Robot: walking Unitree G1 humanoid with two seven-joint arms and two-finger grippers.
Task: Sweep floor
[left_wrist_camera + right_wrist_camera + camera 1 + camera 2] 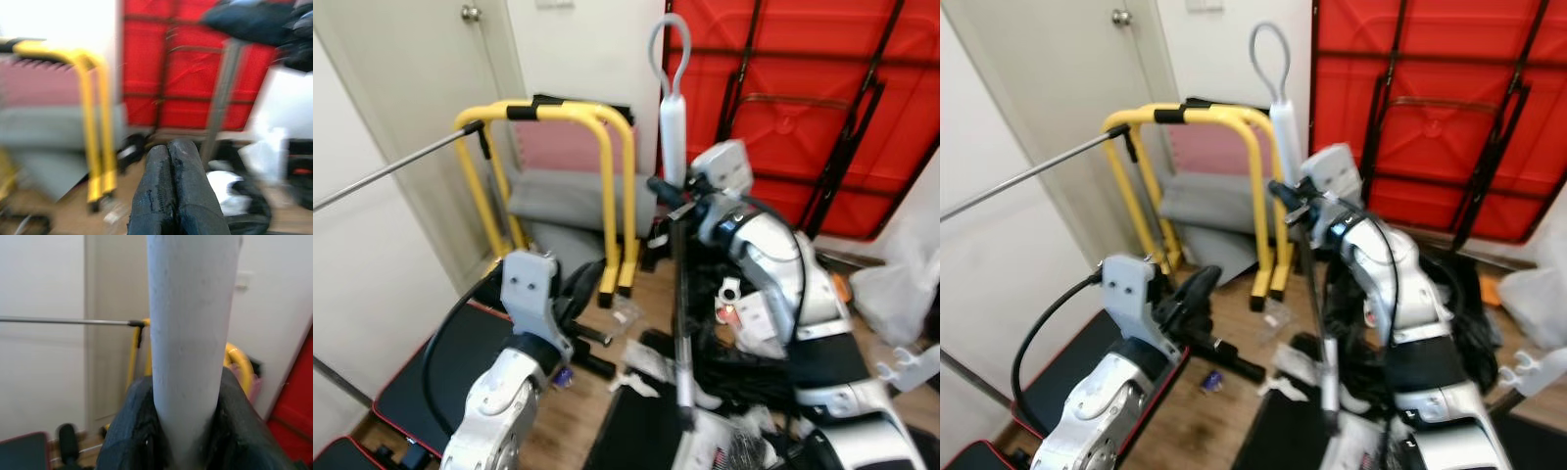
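A broom with a pale grey handle [673,117] and a loop at its top stands upright in front of me, and its darker shaft [682,333] runs down toward the cluttered floor. My right gripper [672,199] is shut on the broom handle at the lower end of the pale grip. In the right wrist view its black fingers [129,431] hug the handle [188,333] on both sides. My left gripper [1197,292] hovers low on the left, shut with nothing in it. In the left wrist view its fingers [171,191] are pressed together.
A yellow tubular frame [612,186] stands against the wall beside a pale door [421,78]. A red folded table [803,108] leans at the back right. A black padded bench [426,377] lies low left, a white bag [901,284] right, and paper scraps [626,315] dot the wooden floor.
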